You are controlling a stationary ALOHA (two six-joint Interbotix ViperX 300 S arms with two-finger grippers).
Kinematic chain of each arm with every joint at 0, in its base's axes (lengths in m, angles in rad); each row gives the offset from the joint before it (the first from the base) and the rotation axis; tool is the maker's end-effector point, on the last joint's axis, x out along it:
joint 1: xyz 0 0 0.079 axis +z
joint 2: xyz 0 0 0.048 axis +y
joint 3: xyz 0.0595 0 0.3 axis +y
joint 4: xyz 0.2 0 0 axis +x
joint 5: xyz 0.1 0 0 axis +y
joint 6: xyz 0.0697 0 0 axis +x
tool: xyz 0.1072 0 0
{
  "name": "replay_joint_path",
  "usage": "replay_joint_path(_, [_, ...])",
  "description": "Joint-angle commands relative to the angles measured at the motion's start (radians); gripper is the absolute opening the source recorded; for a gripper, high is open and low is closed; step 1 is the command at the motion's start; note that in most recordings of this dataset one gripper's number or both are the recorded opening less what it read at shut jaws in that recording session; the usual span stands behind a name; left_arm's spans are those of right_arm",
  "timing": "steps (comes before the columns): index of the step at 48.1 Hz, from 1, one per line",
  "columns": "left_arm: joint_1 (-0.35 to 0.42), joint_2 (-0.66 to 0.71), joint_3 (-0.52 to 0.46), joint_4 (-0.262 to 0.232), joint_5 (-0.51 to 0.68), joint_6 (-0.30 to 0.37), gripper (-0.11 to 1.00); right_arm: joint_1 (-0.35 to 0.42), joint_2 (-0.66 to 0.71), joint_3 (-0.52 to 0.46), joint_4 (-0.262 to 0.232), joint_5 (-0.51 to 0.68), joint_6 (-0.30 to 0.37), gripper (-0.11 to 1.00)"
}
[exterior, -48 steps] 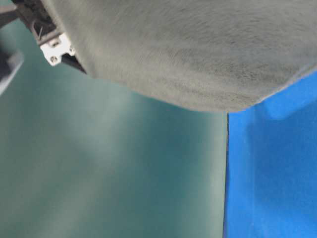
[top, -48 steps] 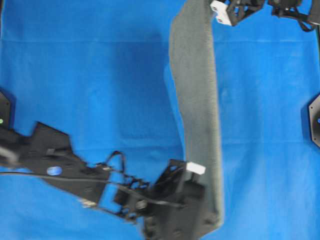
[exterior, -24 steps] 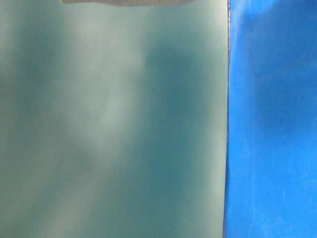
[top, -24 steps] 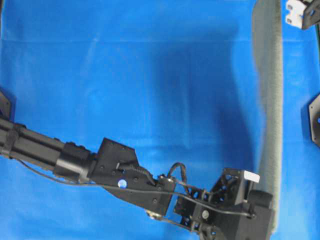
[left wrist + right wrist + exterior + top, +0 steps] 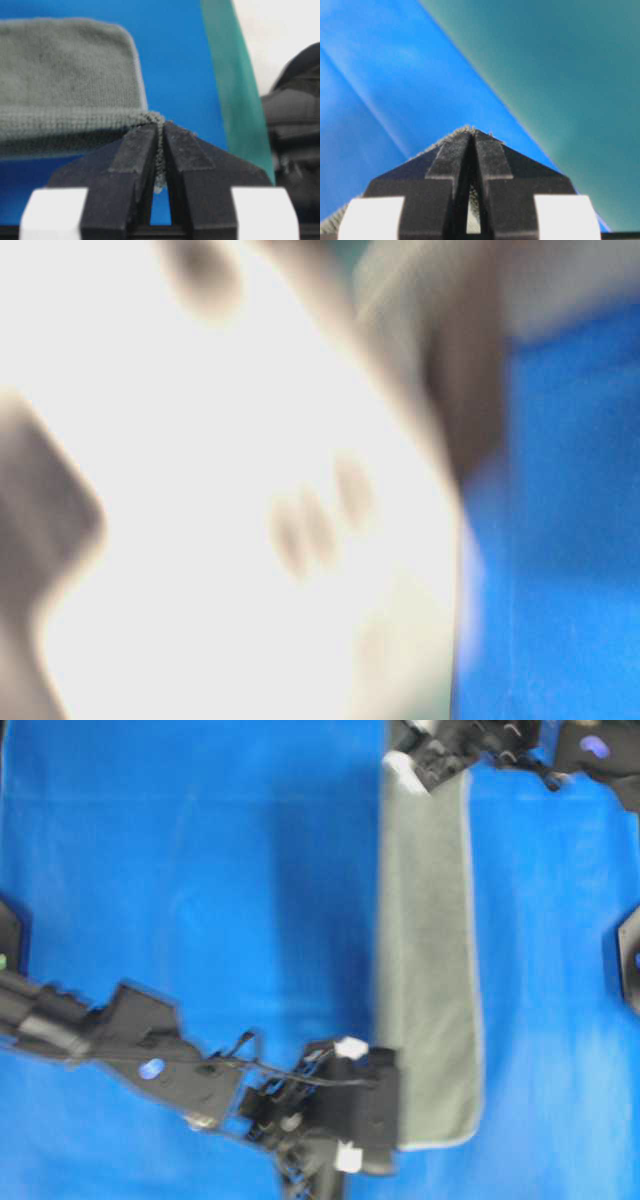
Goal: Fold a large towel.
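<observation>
The sage towel (image 5: 430,970) hangs as a long doubled strip stretched between my two grippers, running from the far edge to the near edge over the blue cloth. My left gripper (image 5: 392,1100) is shut on the towel's near left corner; the left wrist view shows terry fibres pinched between the jaws (image 5: 160,150) and the towel (image 5: 65,75) spreading off to the left. My right gripper (image 5: 425,765) is shut on the far end; in the right wrist view (image 5: 471,137) fibres show at the jaw tips. A strip of towel (image 5: 420,300) shows blurred in the table-level view.
The blue cloth (image 5: 180,870) covers the table. Black mounts sit at the left edge (image 5: 8,930) and the right edge (image 5: 630,960). A blurred white part (image 5: 220,520) right at the lens fills most of the table-level view. A green wall (image 5: 560,75) borders the cloth.
Both grippers have swung the towel back left from the right edge toward the middle. It now shows its broad face. A white blur now fills the table-level view.
</observation>
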Motion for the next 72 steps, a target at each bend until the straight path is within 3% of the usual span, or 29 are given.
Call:
replay_joint_path(1, [-0.067,-0.100,0.115,-0.011,-0.081,-0.067,0.03,-0.021,0.071,-0.089,-0.006,-0.035,-0.002,0.01])
replay_joint_path(6, [-0.074,-0.163,0.272,-0.011,-0.209,-0.135,0.03,-0.017,0.141,-0.132,-0.006,-0.061,-0.002,0.01])
replay_joint_path(14, [-0.064,-0.204,0.405,-0.011,-0.337,-0.153,0.03,-0.015,0.193,-0.150,-0.012,-0.087,-0.002,0.01])
replay_joint_path(24, [-0.017,-0.202,0.426,-0.009,-0.339,-0.150,0.03,-0.015,0.196,-0.143,-0.014,-0.091,-0.003,0.01])
replay_joint_path(36, [0.015,-0.202,0.422,-0.006,-0.336,-0.112,0.04,-0.009,0.195,-0.138,-0.063,-0.155,-0.005,0.02])
replay_joint_path(40, [0.017,-0.202,0.422,-0.008,-0.336,-0.095,0.15,-0.009,0.196,-0.140,-0.083,-0.166,-0.008,0.07])
replay_joint_path(47, [0.017,-0.204,0.422,-0.006,-0.334,-0.066,0.47,-0.009,0.193,-0.132,-0.124,-0.133,-0.026,0.51])
replay_joint_path(50, [0.017,-0.209,0.422,-0.006,-0.328,-0.054,0.61,-0.009,0.186,-0.124,-0.130,-0.126,-0.038,0.62])
replay_joint_path(58, [0.017,-0.255,0.419,-0.006,-0.264,-0.028,0.78,0.003,0.141,-0.086,-0.130,-0.124,-0.074,0.57])
replay_joint_path(72, [0.038,-0.460,0.451,-0.003,-0.140,-0.025,0.77,0.069,-0.121,0.071,-0.129,-0.133,-0.069,0.58])
